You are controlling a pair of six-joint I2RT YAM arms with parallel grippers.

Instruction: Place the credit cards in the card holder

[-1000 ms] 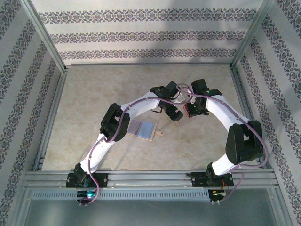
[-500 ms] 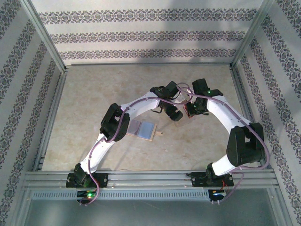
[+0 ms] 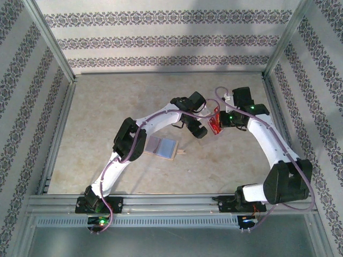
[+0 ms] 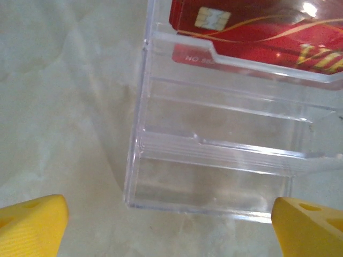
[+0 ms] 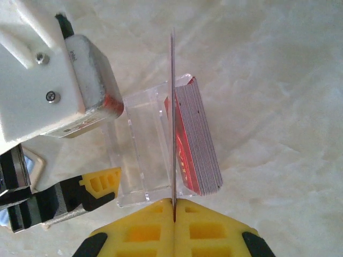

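Observation:
My right gripper is shut on one red credit card, seen edge-on and held upright just beside the stack of credit cards in a clear plastic stand. From above, that held card hangs at the right gripper. My left gripper is open wide, its yellow fingertips on either side of the clear stand's near end without touching it. Red cards lean in the stand's far slot. The tan card holder lies open on the table, left of both grippers.
The left arm's elbow hovers just left of the card holder. Metal frame rails and patterned walls bound the table on three sides. Bare tabletop lies behind and to the left.
The right wrist has risen and swung back to the right, drawing one red card up out of the stack. The left arm has held its place by the stand.

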